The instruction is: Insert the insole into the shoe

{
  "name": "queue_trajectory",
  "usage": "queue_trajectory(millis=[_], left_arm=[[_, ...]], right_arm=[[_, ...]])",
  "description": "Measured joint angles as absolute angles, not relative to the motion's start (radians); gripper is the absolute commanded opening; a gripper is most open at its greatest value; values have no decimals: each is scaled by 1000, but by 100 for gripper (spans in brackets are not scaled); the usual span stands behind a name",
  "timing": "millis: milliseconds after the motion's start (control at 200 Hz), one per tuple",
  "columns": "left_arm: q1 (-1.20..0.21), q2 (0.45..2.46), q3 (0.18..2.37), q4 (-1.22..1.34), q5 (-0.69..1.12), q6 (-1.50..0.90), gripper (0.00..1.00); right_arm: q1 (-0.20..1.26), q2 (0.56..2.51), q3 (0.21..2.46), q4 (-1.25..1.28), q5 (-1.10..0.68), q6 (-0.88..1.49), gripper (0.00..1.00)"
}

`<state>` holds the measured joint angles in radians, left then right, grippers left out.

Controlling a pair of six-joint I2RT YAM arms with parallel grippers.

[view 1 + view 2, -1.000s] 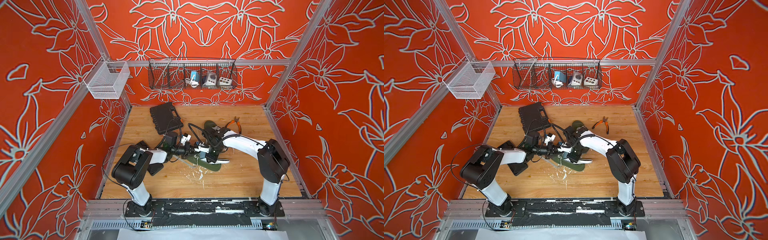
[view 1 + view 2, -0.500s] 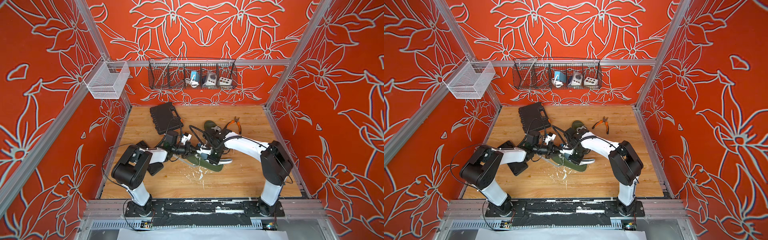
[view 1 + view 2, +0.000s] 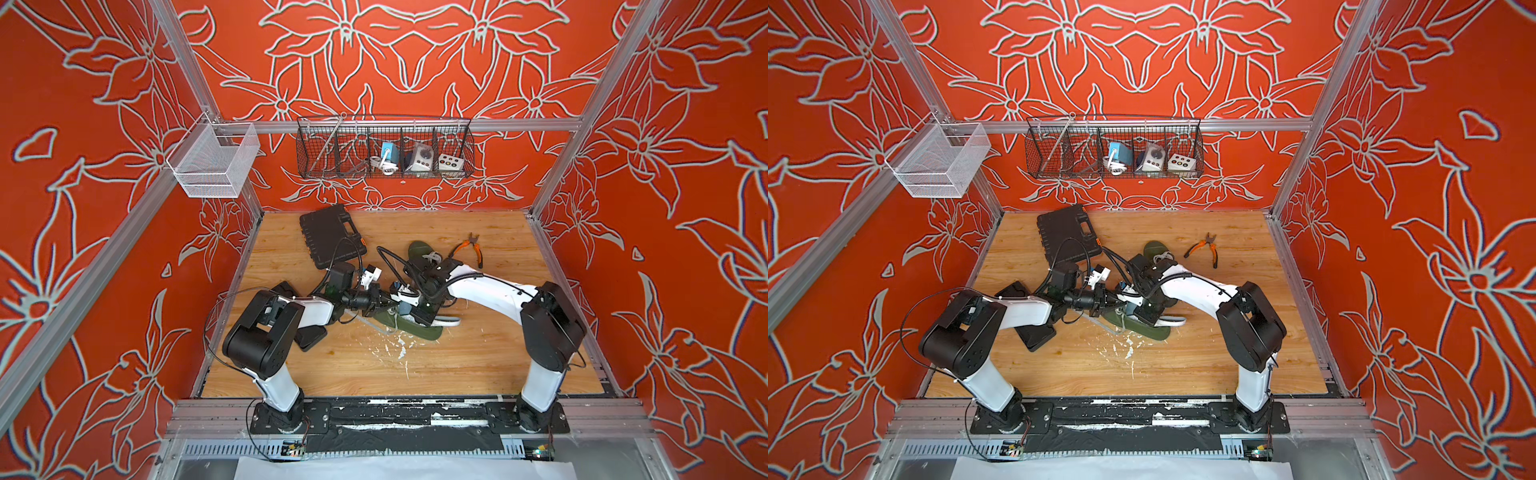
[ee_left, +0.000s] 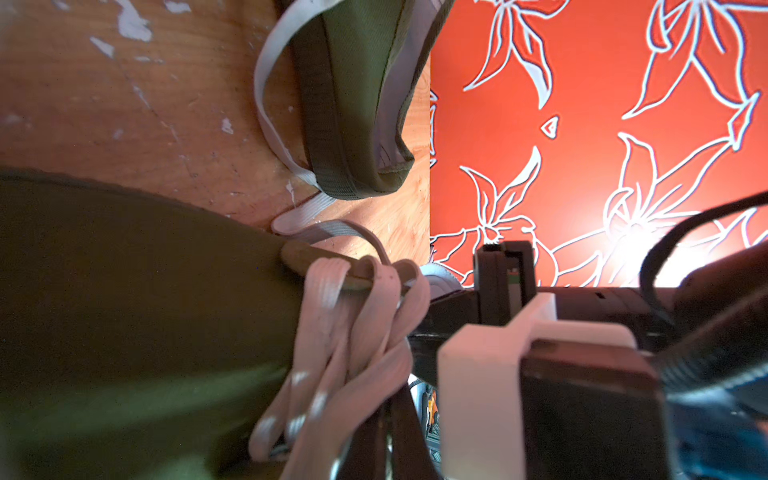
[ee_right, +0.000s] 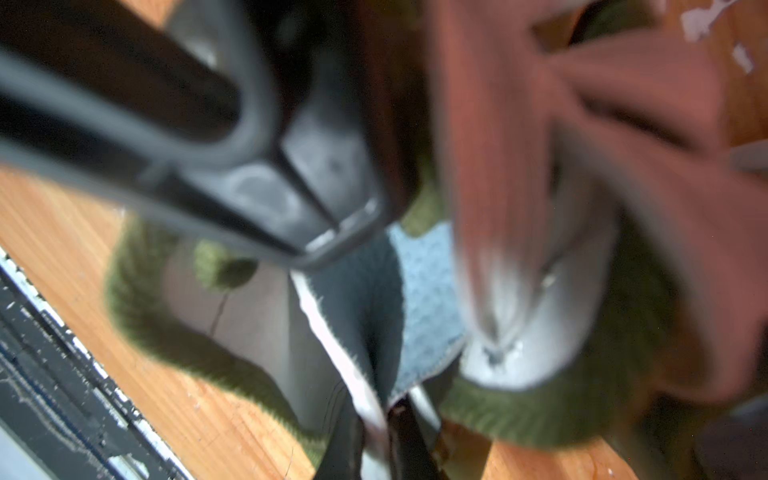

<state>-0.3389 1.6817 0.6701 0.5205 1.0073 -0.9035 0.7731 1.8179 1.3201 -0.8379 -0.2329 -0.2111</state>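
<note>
Step in hand: feeding the insole in. My right gripper (image 5: 386,415) was pinched shut on the edge of the insole (image 5: 415,299). The insole sat tilted in the mouth of the shoe (image 3: 415,330), mid-table, partly inside w/ the rest sticking up. My left gripper (image 3: 384,305), at the shoe's 9 o'clock, was clamped on the laces (image 4: 353,332), prob. holding the mouth open. Next, I judged: slide it deeper toward the toe, press it flat w/o buckling, and release only once it's seated.

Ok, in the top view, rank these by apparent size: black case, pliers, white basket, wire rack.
Wire rack
White basket
Black case (unsure against the basket, which hangs nearer the camera)
Pliers
</note>
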Motion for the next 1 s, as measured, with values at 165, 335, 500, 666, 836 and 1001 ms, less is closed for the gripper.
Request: queue_trajectory(millis=[165, 335, 500, 666, 836, 1001], left_arm=[[-340, 1682, 654, 546, 1007, -916, 0], [-340, 1682, 647, 562, 1005, -922, 0], [-340, 1682, 648, 562, 1000, -921, 0], [-340, 1682, 663, 531, 996, -904, 0], [-340, 1682, 671, 506, 991, -886, 0], [-341, 1682, 673, 492, 989, -872, 0]], right_arm=[[773, 1818, 1304, -795, -233, -191, 0], [773, 1838, 1324, -790, -224, -163, 0], [780, 1841, 1327, -788, -220, -156, 17], [786, 1827, 1324, -798, -209, -150, 38], [786, 1791, 1322, -838, -207, -139, 51], [786, 1778, 1324, -889, -215, -120, 69]])
